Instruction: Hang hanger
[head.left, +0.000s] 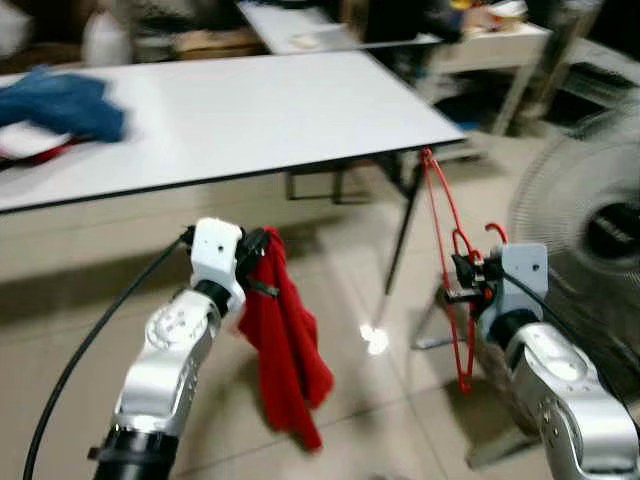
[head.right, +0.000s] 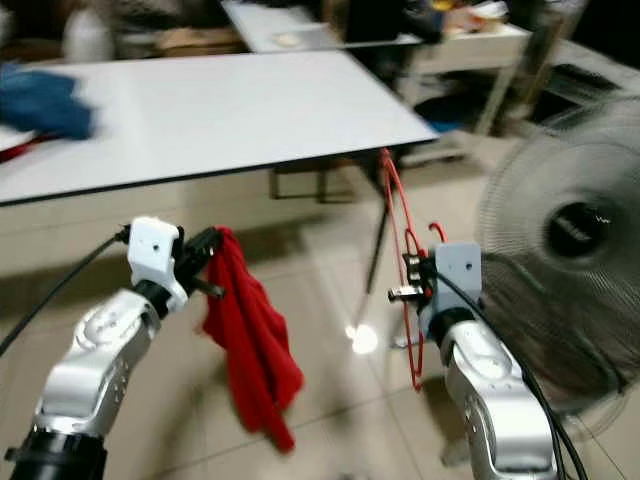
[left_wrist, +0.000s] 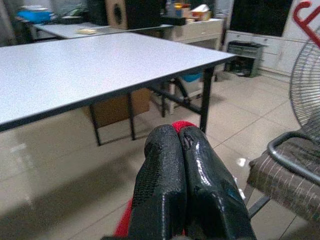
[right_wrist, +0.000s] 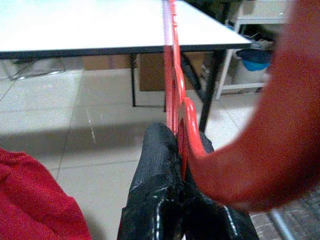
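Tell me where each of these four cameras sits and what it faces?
Left eye view: head camera looking down at both silver arms; left gripper holds a limp red cloth garment, right gripper a thin red wire hanger.
Right eye view: same scene, including the white rectangular table.
Left wrist view: along shut black fingers toward the table.
Right wrist view: along fingers clamping the hanger.
Shared: table, garment, hanger.

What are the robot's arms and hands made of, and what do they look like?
Both arms are rounded silver shells with white blocks at the wrists. A black cable trails from each. The left gripper and right gripper each have two long black fingers, textured and slightly glossy.
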